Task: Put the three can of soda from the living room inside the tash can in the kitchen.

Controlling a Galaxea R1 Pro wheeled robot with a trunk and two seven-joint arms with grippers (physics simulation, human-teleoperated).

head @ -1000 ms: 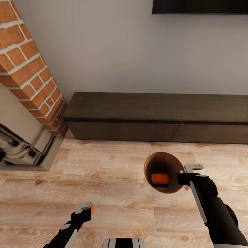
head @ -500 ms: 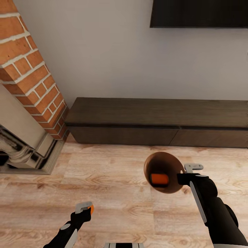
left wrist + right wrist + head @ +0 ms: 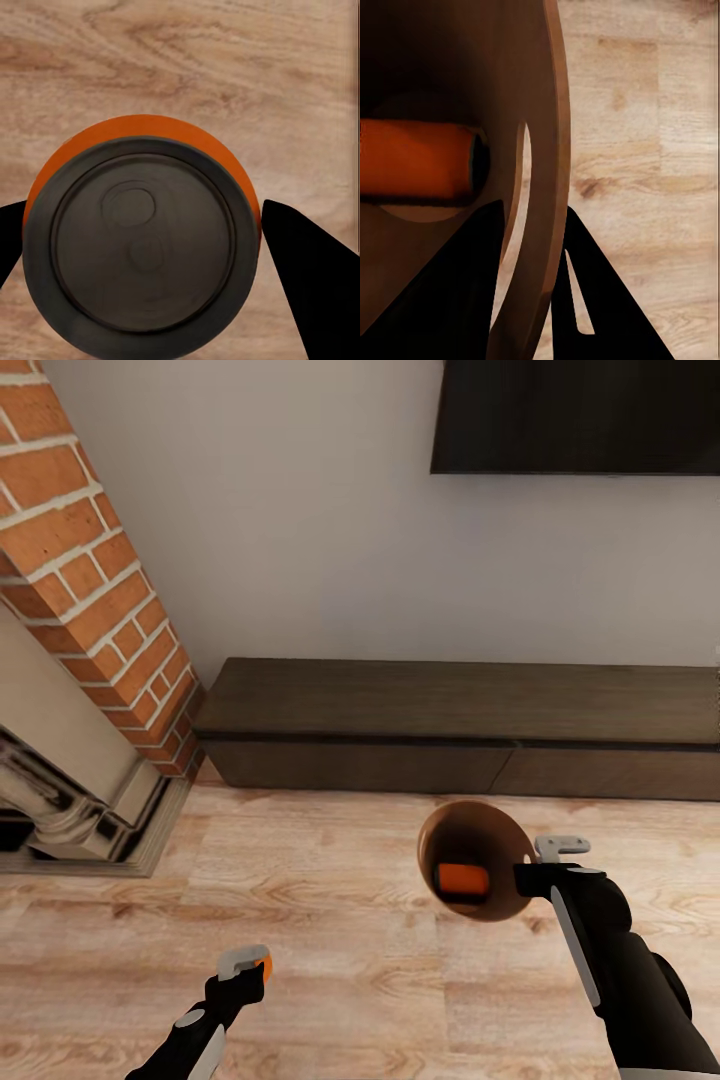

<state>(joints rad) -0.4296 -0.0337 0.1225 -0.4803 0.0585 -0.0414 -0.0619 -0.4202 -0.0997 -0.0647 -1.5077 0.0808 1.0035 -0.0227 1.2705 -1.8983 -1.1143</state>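
One orange can (image 3: 463, 880) lies inside the bin (image 3: 500, 908) pinched at its rim between the right gripper (image 3: 528, 868) fingers, another (image 3: 142, 232) sits clamped between the left gripper (image 3: 245, 966) fingers, not yet binned.

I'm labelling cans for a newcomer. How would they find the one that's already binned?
Below the long dark cabinet, over the wood floor, the right end effector holds a brown-lined bin. The orange can lies on its side inside it, unlike the other, gripped by the left arm.
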